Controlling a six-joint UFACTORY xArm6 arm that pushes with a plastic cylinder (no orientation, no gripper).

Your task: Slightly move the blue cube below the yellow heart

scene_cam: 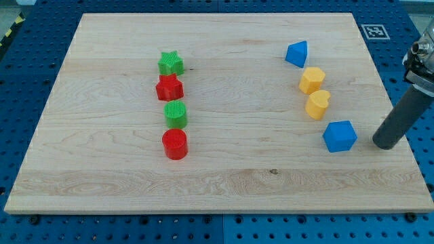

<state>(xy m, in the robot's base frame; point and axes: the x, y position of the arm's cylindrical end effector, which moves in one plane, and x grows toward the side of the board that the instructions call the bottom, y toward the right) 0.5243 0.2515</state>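
Observation:
The blue cube sits at the view's right on the wooden board. The yellow heart lies just above it and slightly to its left, a small gap between them. My tip rests on the board to the right of the blue cube, about half a block's width away and not touching it. The dark rod rises from the tip toward the view's upper right.
A yellow hexagon-like block and a blue triangular block stand above the heart. At the view's centre-left stands a column: green star, red star, green cylinder, red cylinder. The board's right edge is near the tip.

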